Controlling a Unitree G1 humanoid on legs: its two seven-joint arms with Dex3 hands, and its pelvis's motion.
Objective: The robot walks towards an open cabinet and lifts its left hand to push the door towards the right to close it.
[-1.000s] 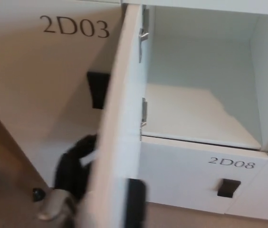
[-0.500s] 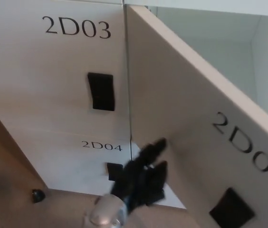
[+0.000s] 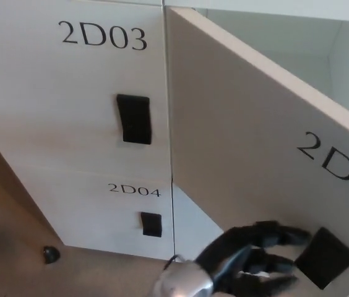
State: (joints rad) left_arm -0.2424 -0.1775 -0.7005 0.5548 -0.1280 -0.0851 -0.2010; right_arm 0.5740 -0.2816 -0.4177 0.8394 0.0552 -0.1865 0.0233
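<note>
Door [image 3: 255, 136] lettering "2D" (neighbours 2D03, 2D04)

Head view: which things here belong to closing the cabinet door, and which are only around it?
Belong to the job:
- open door
- left robot hand, fingers spread on the door
- door's black handle

Only around:
- door 2D03
- door 2D04
- small black object on floor

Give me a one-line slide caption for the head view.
Left hand, fingers spread, presses the half-open cabinet door beside its black handle, next to closed doors 2D03 and 2D04.
</note>
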